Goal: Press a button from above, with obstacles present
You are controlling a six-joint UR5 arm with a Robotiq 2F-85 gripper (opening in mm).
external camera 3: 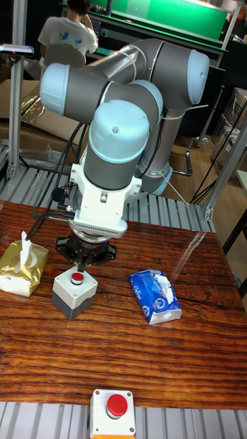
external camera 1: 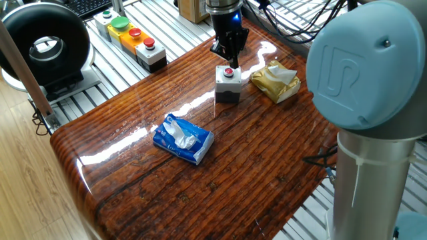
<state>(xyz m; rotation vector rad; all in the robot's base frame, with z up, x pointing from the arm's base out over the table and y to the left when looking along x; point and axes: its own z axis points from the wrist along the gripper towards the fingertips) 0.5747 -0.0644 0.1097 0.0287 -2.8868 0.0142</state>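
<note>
A glossy, dark-grained wooden bench (external camera 1: pixel 200 180) sits on a slatted aluminium frame, with cables and shelving behind it in the fixed view and a green-topped workstation in the tall fixed view. Near the far side of the bench stands a small grey-and-white box (external camera 1: pixel 228 85) with a red button (external camera 1: pixel 229 71) on its top face. The end effector (external camera 1: pixel 230 61) hangs straight down over that box, its dark tip just to one side of the button and very near it; whether it touches cannot be told. The fingertips are against each other in both views: the end effector is clenched. Just beside the box lies the crumpled gold-tan foil packet (external camera 1: pixel 275 82), tissue poking from its top, close to the box but apart from it. The blue-and-white tissue pack (external camera 1: pixel 183 139) lies nearer the middle of the bench, well apart from the box. A row of coloured push-buttons (external camera 1: pixel 130 37) rests off the bench on the frame.
</note>
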